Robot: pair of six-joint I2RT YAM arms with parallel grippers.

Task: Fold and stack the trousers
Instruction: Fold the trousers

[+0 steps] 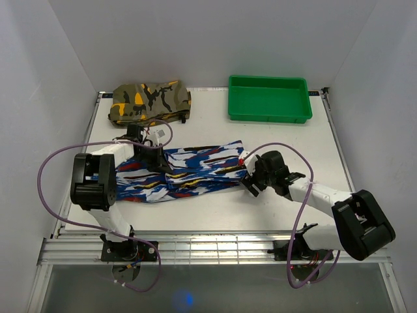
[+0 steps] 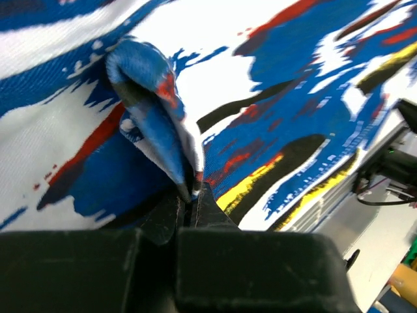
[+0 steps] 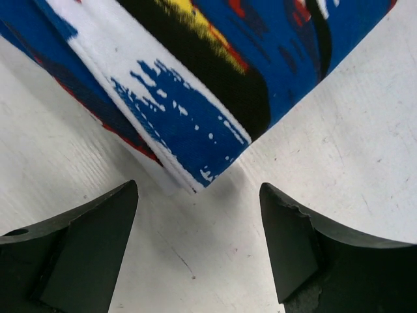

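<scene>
The trousers (image 1: 189, 171) lie mid-frame on the worktop (image 1: 215, 208). A folded garment (image 1: 150, 101) sits upper left, a tray (image 1: 268, 99) upper right.

We are seeing an olive-brown camouflage garment (image 1: 150, 101) with orange and black patches lying folded at the far left of the white table (image 1: 215, 134), a green tray (image 1: 268, 98) sitting along the far edge to its right, well apart from it, plain white walls (image 1: 195, 39) standing around the table

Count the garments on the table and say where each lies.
2. The blue-print fabric trousers lie across the middle of the white table; the folded olive camouflage garment sits at the far-left corner. None looks hidden.
</scene>
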